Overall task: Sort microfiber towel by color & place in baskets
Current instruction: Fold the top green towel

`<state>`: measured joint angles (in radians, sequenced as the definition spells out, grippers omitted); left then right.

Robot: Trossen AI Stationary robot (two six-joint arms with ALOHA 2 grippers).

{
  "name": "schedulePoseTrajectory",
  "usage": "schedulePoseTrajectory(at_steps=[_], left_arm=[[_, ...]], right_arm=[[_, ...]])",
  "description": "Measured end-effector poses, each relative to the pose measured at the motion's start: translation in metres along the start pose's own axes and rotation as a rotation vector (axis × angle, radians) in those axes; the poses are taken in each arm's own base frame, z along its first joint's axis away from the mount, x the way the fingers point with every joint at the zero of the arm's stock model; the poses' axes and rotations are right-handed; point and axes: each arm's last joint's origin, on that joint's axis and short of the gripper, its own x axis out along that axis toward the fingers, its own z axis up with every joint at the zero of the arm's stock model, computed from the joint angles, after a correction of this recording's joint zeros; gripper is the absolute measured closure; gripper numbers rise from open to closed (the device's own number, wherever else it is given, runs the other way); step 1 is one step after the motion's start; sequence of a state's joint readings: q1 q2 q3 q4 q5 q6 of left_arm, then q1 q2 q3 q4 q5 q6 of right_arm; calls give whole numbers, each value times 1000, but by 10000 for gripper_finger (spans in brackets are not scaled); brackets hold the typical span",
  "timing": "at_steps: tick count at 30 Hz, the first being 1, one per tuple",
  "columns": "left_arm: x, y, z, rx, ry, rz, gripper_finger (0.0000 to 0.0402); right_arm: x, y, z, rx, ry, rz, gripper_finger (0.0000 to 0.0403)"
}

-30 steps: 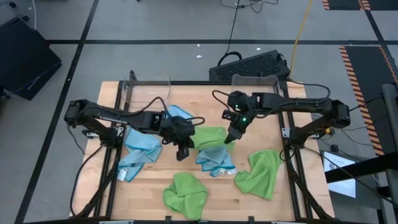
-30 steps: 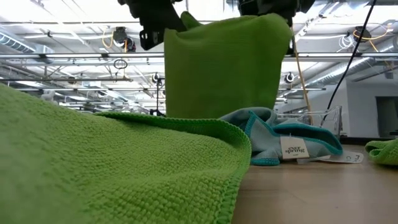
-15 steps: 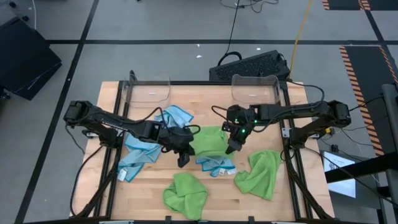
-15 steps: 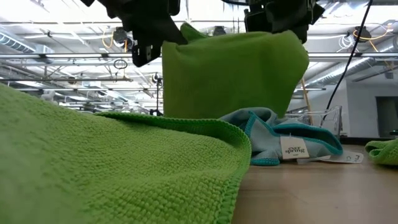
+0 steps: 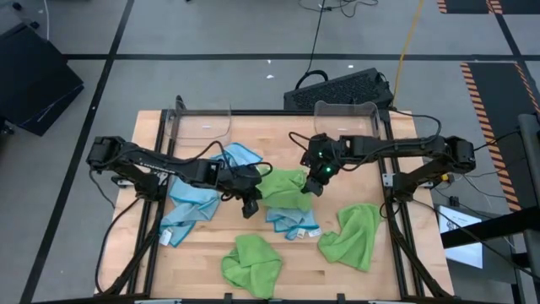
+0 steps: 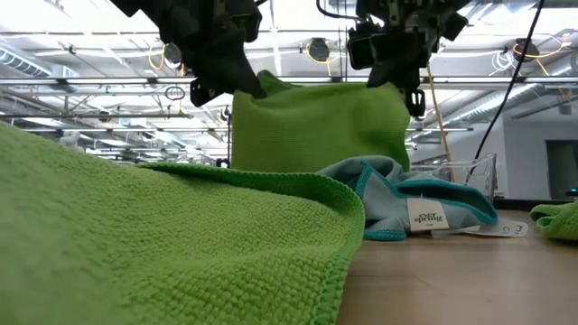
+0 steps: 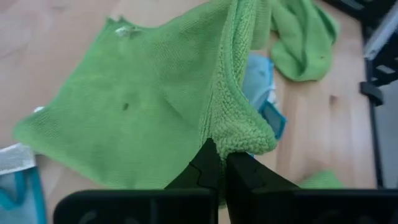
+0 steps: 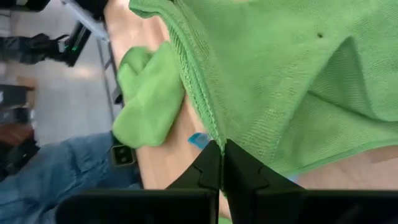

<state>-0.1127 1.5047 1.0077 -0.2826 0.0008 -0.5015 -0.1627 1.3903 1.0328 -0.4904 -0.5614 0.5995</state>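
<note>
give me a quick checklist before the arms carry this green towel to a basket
1. Left gripper shut on green towel corner: ok.
2. Right gripper shut on the other corner: ok.
3. Towel lifted off the blue towel beneath: not ok, no gap in the low view.
4. Right basket empty of towels: ok.
5. Left basket empty of towels: ok.
6. Which basket takes green: cannot tell.

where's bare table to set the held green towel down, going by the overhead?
Both grippers, left and right, are shut on the green towel mid-table. Bare wood: the back strip between the two clear baskets, and the front left corner beside the crumpled green towel. Crowded: the centre, with blue towels, and the front right, with another green towel.
</note>
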Motion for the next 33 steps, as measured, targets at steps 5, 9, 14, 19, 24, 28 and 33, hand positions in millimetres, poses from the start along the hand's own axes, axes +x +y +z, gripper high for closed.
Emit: schedulePoseTrajectory(at_steps=[5,9,14,19,24,28,33], left_arm=[[-12,-10,4,10,-20,-119,397],[-21,-16,7,45,-52,-191,390],[-24,-15,8,51,-61,-186,397],[-21,-12,5,41,-42,-125,391],[-21,-12,5,44,-43,-117,397],[-21,-12,5,44,-47,-112,390],[-13,-9,0,43,-6,-87,397]], right_arm=[[-5,9,-4,-2,105,197,399],[-9,16,-3,79,178,332,399],[-13,23,1,124,183,406,399],[-11,21,1,156,176,377,399],[-10,20,-1,167,189,370,399],[-9,21,-1,166,196,370,398],[-9,19,-4,162,185,329,376]])
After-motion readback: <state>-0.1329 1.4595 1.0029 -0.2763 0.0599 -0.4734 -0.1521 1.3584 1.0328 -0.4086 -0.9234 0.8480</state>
